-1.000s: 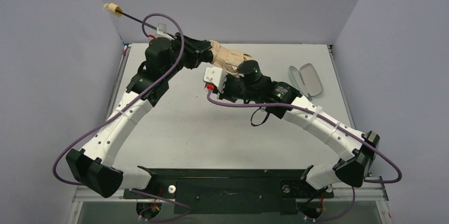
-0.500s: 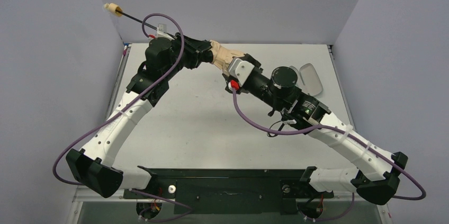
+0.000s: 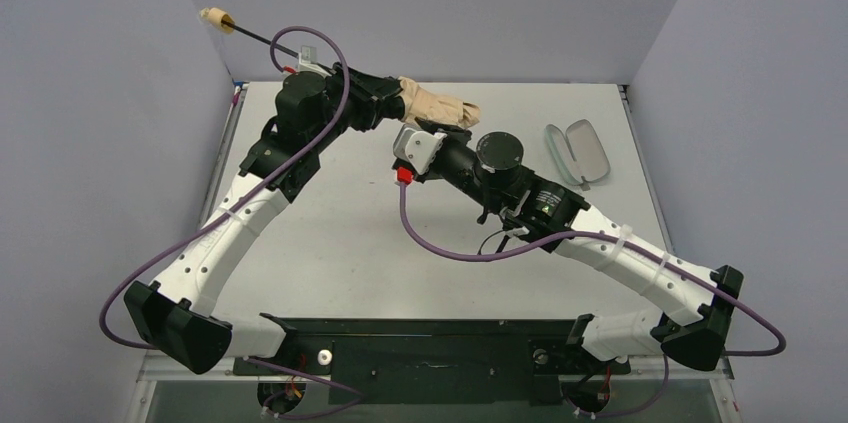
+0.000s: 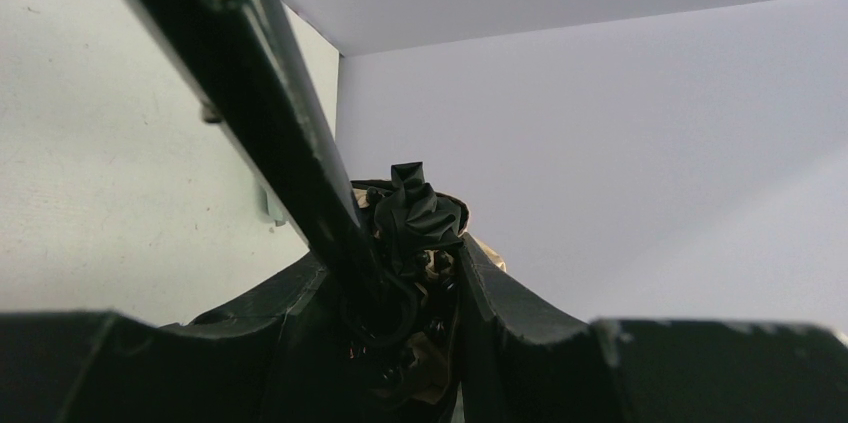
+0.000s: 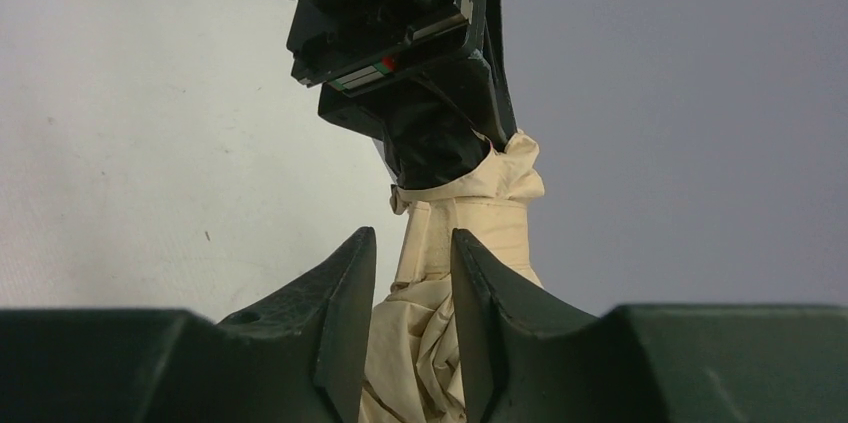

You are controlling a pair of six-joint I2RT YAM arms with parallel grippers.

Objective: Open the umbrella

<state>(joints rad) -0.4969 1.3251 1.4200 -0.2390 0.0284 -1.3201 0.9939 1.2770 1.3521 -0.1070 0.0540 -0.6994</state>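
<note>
Both the left gripper (image 4: pixel 400 255) and right gripper (image 5: pixel 413 240) clasp the folded umbrella (image 3: pixel 437 103).

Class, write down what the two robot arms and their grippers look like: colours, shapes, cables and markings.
The left arm and right arm have white links between black joints. A purple cable runs along each, the right one ending at a red plug by a white wrist block. The fingers are dark tapering wedges.

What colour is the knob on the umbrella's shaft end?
The handle knob is beige; top external view shows it best.
</note>
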